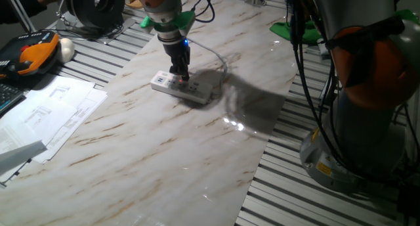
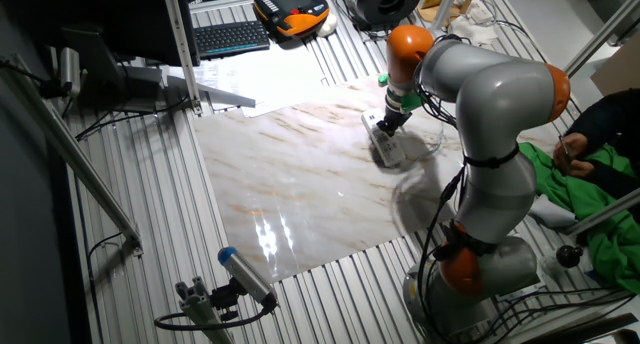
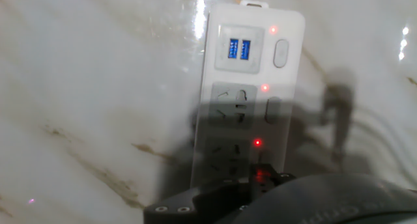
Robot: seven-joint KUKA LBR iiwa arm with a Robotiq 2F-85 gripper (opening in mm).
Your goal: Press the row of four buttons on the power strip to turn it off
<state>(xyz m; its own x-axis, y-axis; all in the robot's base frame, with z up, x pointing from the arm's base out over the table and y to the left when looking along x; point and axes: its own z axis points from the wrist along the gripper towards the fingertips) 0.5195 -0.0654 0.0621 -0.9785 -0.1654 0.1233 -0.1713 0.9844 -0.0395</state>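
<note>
1. A white power strip (image 1: 182,87) lies flat on the marbled bench (image 1: 151,154), near the far edge, with its grey cable (image 1: 220,58) curving away toward that edge.
2. The claw (image 1: 182,75) points straight down onto the strip's top; its fingers are together.
3. In the hand view, small red lights (image 3: 264,88) glow beside pale oval buttons (image 3: 281,53) along the strip's right edge.
4. Loose papers (image 1: 49,114) lie by the bench's left edge.
</note>
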